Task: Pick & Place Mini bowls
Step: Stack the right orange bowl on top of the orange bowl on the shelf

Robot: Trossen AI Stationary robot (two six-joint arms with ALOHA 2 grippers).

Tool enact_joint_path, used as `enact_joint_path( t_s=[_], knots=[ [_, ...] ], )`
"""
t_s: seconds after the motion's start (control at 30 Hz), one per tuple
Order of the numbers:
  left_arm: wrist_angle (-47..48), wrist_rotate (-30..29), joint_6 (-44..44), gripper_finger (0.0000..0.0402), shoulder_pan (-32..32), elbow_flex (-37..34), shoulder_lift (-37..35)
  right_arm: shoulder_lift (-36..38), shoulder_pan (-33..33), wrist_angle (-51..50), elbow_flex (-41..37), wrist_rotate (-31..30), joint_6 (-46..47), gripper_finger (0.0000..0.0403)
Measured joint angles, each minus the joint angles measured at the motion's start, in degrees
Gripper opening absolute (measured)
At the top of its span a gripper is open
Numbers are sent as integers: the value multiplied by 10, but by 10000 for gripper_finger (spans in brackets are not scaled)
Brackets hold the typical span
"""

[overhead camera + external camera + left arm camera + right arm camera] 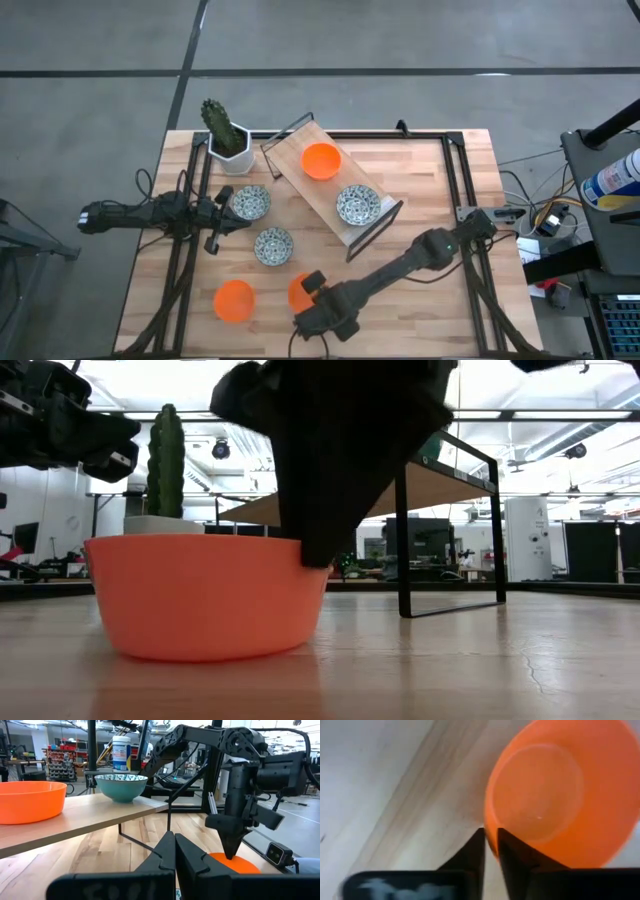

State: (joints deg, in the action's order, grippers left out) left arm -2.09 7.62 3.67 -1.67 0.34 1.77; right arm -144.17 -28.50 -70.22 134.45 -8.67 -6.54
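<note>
Table [420, 180] – right pincer [491, 837] pinches orange bowl [570, 790] rim

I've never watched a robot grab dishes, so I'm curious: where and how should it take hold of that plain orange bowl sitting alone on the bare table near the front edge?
Probably by the rim, from straight above. The orange bowl sits upright, mouth open, its wall thin enough for one finger inside and one outside. The right gripper pinches the neighbouring orange bowl exactly so.

Bright overhead light, blurred wrist close-up
</note>
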Motion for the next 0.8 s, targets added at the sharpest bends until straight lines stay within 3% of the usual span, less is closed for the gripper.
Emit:
enact_joint_path(
  t_s=[0.07, 0.17, 0.6, 0.8],
  knots=[
    [0, 0, 0, 0, 0, 0, 0, 0, 0, 1, 0, 5, 15, 18],
    [0, 0, 0, 0, 0, 0, 0, 5, 4, 5, 0, 12, 38, 11],
    [0, 0, 0, 0, 0, 0, 0, 58, 8, 52, 5, -9, 52, 8],
    [0, 0, 0, 0, 0, 0, 0, 100, 8, 81, 5, -122, -7, 8]
  ],
)
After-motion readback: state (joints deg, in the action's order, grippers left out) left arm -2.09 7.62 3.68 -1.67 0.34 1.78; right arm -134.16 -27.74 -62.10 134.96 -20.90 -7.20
